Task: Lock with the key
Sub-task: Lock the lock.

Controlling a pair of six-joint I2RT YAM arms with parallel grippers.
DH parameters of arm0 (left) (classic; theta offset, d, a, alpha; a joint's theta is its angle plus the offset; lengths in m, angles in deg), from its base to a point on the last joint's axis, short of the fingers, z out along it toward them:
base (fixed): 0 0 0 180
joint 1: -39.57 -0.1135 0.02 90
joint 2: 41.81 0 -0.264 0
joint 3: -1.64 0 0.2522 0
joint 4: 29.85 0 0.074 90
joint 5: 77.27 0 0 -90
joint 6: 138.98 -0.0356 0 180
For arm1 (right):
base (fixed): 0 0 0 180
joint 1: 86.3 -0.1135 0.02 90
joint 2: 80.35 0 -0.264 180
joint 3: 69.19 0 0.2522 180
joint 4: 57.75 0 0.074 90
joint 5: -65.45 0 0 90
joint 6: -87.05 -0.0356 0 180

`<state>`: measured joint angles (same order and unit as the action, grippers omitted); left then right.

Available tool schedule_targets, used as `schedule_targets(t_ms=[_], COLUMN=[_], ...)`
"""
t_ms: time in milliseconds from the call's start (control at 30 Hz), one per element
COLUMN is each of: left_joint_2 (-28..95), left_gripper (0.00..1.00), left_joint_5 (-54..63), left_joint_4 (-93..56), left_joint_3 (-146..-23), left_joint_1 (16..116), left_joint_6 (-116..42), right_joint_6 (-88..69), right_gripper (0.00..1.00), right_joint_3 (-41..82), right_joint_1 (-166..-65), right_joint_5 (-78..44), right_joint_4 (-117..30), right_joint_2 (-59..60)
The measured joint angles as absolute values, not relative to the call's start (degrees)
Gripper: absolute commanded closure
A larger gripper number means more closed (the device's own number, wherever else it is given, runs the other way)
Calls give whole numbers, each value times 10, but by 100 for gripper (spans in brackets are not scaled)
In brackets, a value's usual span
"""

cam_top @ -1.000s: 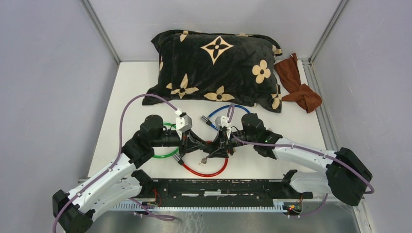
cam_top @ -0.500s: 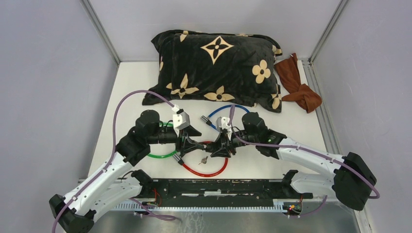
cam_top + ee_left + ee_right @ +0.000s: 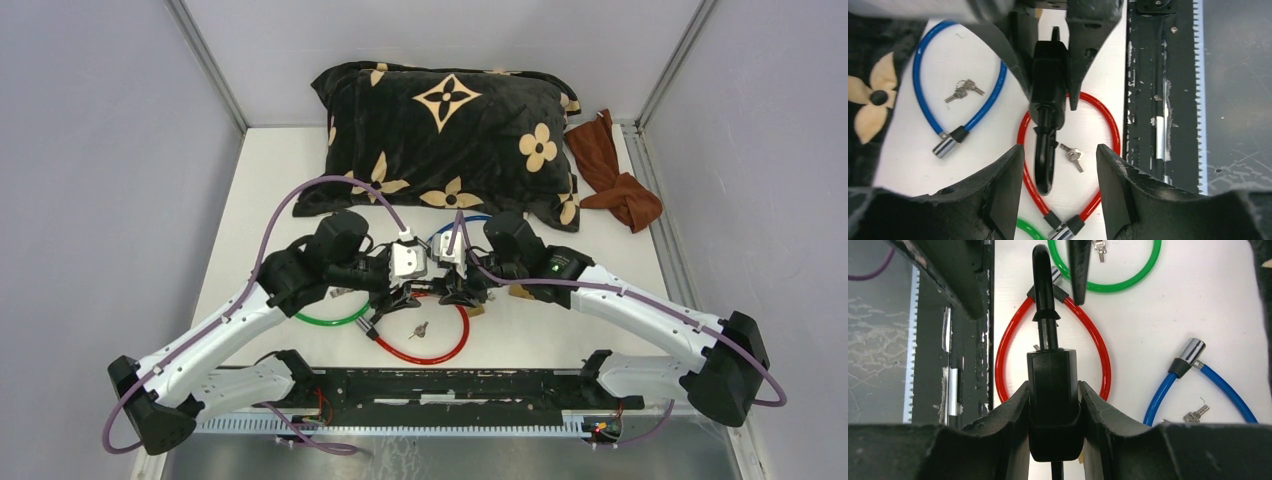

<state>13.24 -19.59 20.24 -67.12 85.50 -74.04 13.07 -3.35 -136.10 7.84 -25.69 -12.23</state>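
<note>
My right gripper (image 3: 1054, 385) is shut on a black lock body (image 3: 1053, 390) and holds it above the table. A black stem with a long rounded black head, apparently the key (image 3: 1044, 155), sticks out of the lock (image 3: 1049, 75) toward the left gripper. The left gripper (image 3: 1059, 150) is open, and the key's head lies between its fingers, nearer the left one, without touching either. In the top view both grippers (image 3: 400, 293) (image 3: 458, 292) meet nose to nose over the red cable lock (image 3: 425, 345).
A red cable loop (image 3: 1108, 125) with small silver keys (image 3: 1071, 155) inside lies below. A blue cable lock (image 3: 923, 75) with keys (image 3: 963, 91) and a green one (image 3: 1128, 282) lie beside it. The black pillow (image 3: 445, 130), brown cloth (image 3: 615, 175) and black rail (image 3: 450, 385) border the space.
The left gripper has opened and let go of the key's black head. The left gripper turned, and both grippers moved slightly farther from the near edge.
</note>
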Motion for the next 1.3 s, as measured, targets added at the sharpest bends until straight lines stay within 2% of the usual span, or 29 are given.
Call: schedule_targets(t_ms=[133, 267, 667, 700, 800, 833, 933, 967, 1033, 1133, 1200, 1233, 1300], left_joint_2=[149, 158, 171, 171, 171, 171, 170, 169, 167, 156, 147, 144, 136], left_gripper=[40, 48, 53, 57, 92, 97, 98, 98, 98, 98, 98, 98, 98], left_joint_5=[-174, -172, -170, -168, -164, -163, -161, -159, -153, -146, -140, -140, -144], left_joint_4=[218, 221, 203, 202, 199, 199, 198, 198, 195, 178, 171, 167, 160], left_joint_3=[-702, -702, -696, -694, -688, -688, -688, -688, -687, -680, -672, -666, -650], left_joint_1=[857, 857, 870, 870, 870, 871, 874, 875, 876, 876, 874, 870, 860], left_joint_6=[-775, -777, -776, -776, -777, -776, -781, -781, -780, -762, -742, -728, -701], right_joint_6=[150, 158, 161, 161, 163, 163, 165, 164, 164, 162, 147, 134, 98], right_gripper=[100, 100, 100, 100, 100, 100, 98, 89, 65, 36, 10, 2, 2], right_joint_3=[-29, -28, -12, -10, -7, -7, -6, -6, -6, -17, -40, -57, -103], right_joint_1=[-1363, -1365, -1377, -1378, -1380, -1380, -1379, -1379, -1379, -1373, -1354, -1338, -1296], right_joint_5=[65, 61, 63, 64, 64, 64, 61, 61, 61, 62, 83, 99, 136], right_joint_4=[-228, -214, -212, -212, -211, -210, -209, -209, -210, -229, -266, -295, -366], right_joint_2=[-123, -123, -124, -124, -124, -124, -125, -125, -127, -144, -171, -191, -232])
